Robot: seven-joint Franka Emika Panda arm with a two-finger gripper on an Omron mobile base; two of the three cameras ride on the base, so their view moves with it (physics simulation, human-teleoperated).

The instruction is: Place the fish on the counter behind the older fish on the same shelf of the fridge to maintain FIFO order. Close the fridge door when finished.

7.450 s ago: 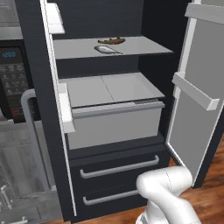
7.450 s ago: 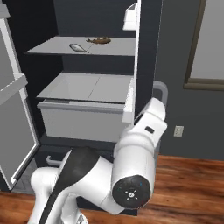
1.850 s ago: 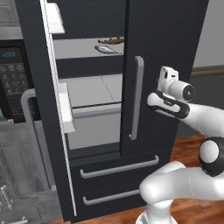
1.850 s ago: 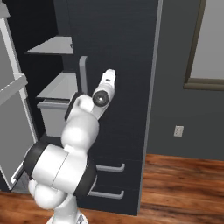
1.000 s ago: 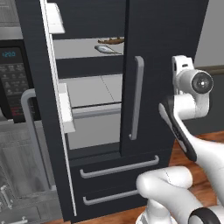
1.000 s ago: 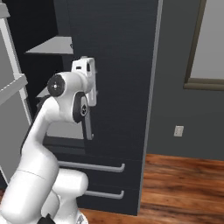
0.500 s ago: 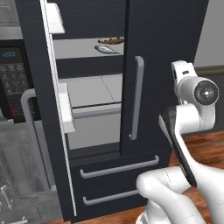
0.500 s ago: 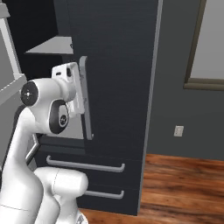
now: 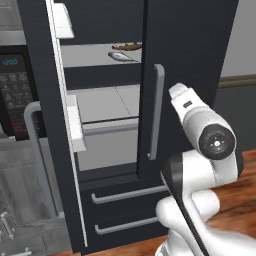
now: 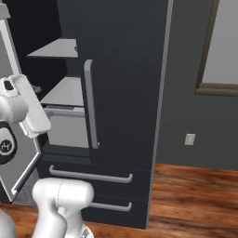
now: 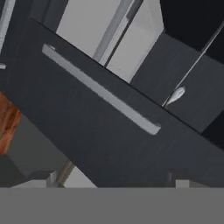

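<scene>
Standing by the left base camera, I see the fridge (image 9: 190, 55) with its right door shut and its left door swung open. On the shelf (image 9: 90, 54) the fish (image 9: 127, 46) lies just behind the older fish (image 9: 121, 56). The gripper (image 9: 176, 91) hovers near the right door's handle (image 9: 156, 110); I cannot tell how its jaws stand. From the right base view, the shelf edge peeks past the door. The hand view shows the handle and the older fish beyond.
</scene>
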